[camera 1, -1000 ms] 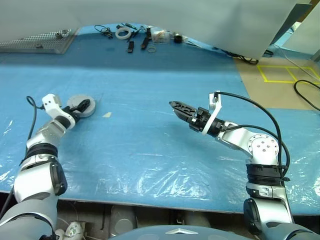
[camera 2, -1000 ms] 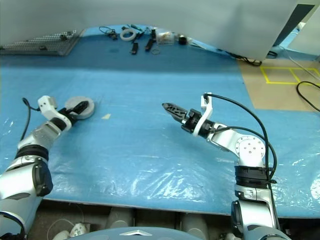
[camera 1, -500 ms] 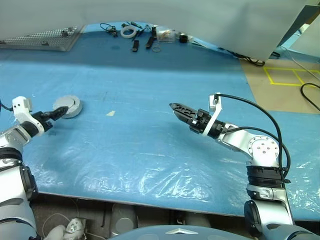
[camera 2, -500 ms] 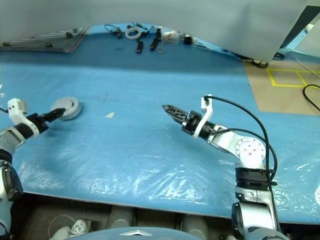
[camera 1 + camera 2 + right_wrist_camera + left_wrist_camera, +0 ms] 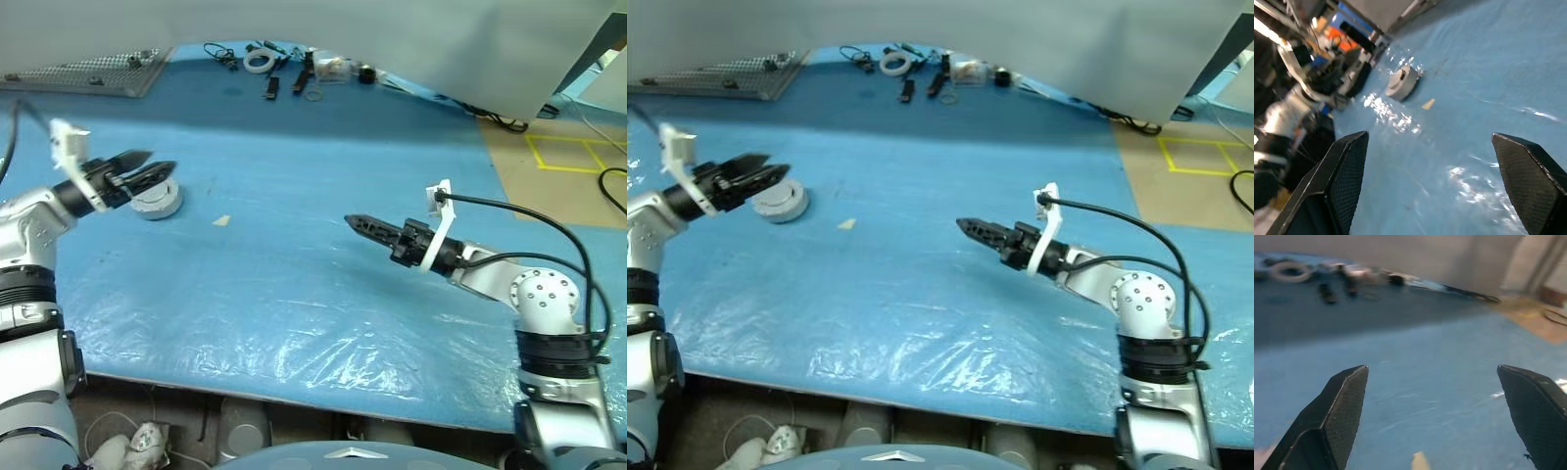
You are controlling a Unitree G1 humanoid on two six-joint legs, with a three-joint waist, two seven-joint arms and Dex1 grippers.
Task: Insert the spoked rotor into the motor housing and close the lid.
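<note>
A round silver puck [image 5: 157, 201] lies on the blue table at the left; its side wall reads as the motor housing and its flat pale top as the lid lying on it. The same puck [image 5: 1403, 82] shows far off in the right wrist view. The spoked rotor is hidden. My left gripper [image 5: 162, 162] is moving fast, well above the table, pointing right, open and empty, its two fingers [image 5: 1337, 406] far apart. Well to the right of the puck, my right gripper [image 5: 353, 221] points left above the table's middle, open and empty.
A small tan scrap [image 5: 221, 220] lies right of the puck. Small tools and a white tape ring [image 5: 260, 61] sit at the far edge, with a perforated metal tray [image 5: 98, 70] at the far left. Yellow floor tape [image 5: 568, 152] and cables lie beyond the table's right side.
My left gripper has lifted off the table from beside the puck and is now moving well above it, turned more to the right. The right gripper rolled and barely shifted. The camera moved.
</note>
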